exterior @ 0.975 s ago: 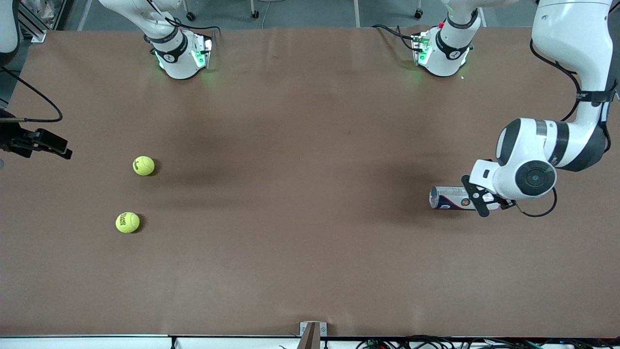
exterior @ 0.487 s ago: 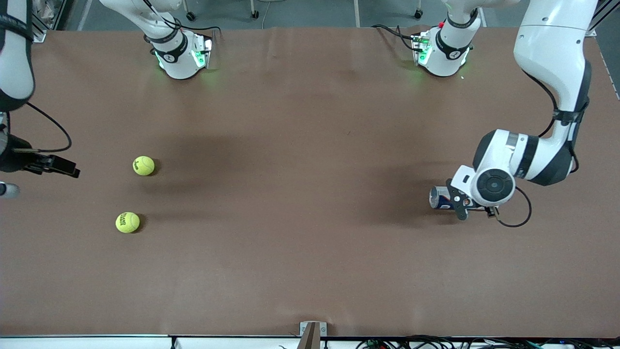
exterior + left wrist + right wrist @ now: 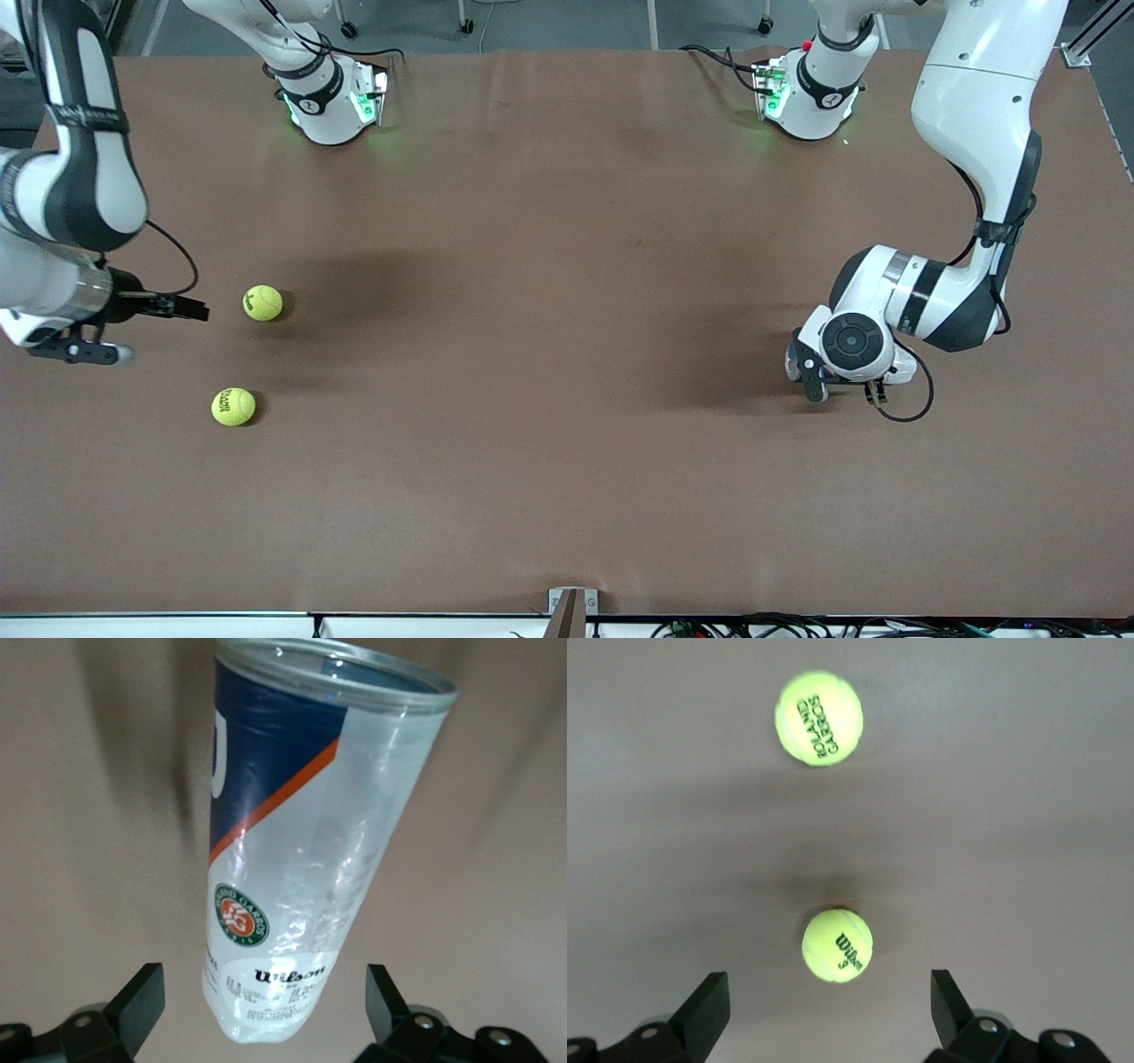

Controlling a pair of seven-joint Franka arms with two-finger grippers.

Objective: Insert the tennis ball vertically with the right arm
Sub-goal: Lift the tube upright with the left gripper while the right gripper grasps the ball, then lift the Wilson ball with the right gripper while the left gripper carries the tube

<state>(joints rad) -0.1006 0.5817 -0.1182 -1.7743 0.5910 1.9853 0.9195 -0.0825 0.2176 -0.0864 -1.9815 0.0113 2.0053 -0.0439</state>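
Right gripper (image 3: 828, 1014), fingers spread, is hung over the Wilson ball (image 3: 837, 945); left gripper (image 3: 261, 1014), also spread, is poised over the lying can (image 3: 297, 859) (both round, easily nudged into rolling by an off-centre pinch)

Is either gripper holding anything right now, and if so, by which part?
Nothing is held. The left gripper is open over the lying clear plastic tennis-ball can. The right gripper is open above the two yellow-green tennis balls.
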